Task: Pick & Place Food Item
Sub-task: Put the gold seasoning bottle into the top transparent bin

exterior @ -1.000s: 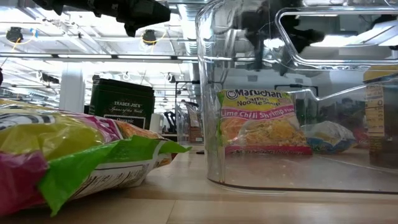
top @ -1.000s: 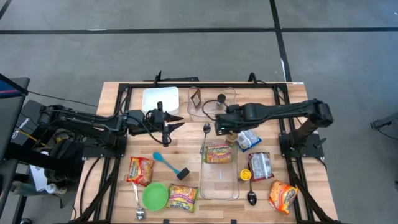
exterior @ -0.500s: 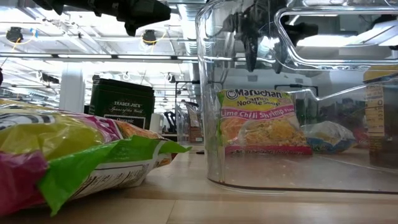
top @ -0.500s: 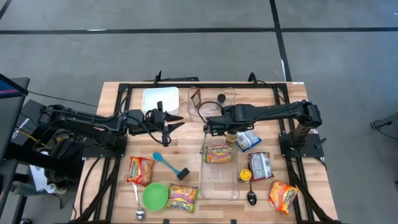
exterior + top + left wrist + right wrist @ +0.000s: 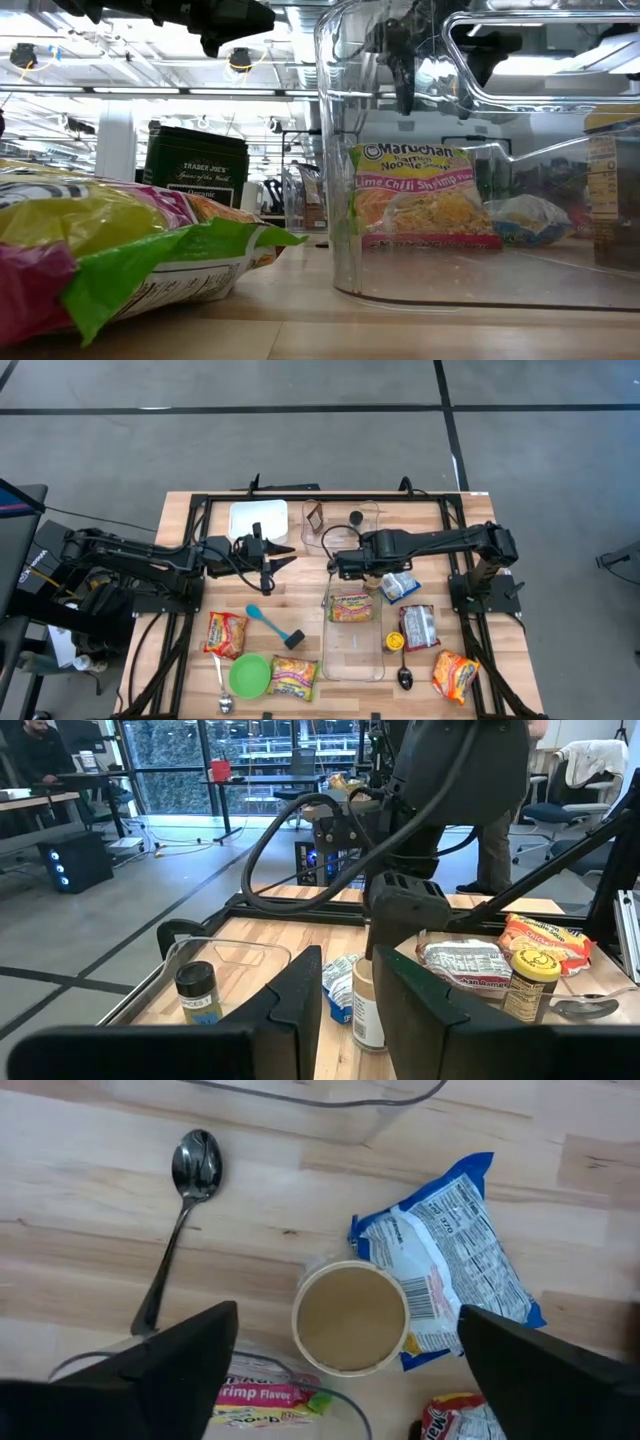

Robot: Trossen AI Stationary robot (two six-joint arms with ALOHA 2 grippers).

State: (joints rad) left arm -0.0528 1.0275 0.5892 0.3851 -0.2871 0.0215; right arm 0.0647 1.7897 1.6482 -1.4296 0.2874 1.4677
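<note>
Hovering right pincer (image 5: 345, 1370), fingers spread wide, empty, directly above tan-lidded jar (image 5: 351, 1318), likely lining up grab. Jar stands upright mid-counter, touching blue packet (image 5: 450, 1270), just beyond far end of clear bin (image 5: 352, 650); bin already holds noodle pack (image 5: 351, 607). Spoon (image 5: 185, 1205) lies beside jar. Left pincer (image 5: 268, 555) waits toward counter's left side; partly open, empty. Counter (image 5: 200, 585): pale wood planks, black frame. Room: grey floor, glass walls, desks behind.

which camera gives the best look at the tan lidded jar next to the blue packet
The right wrist view: it looks straight down on the jar, its round tan lid unobstructed between the open right gripper fingers, blue packet alongside. The left wrist view shows its side, partly hidden. The high view shows little; the low view doesn't clearly show it.
</note>
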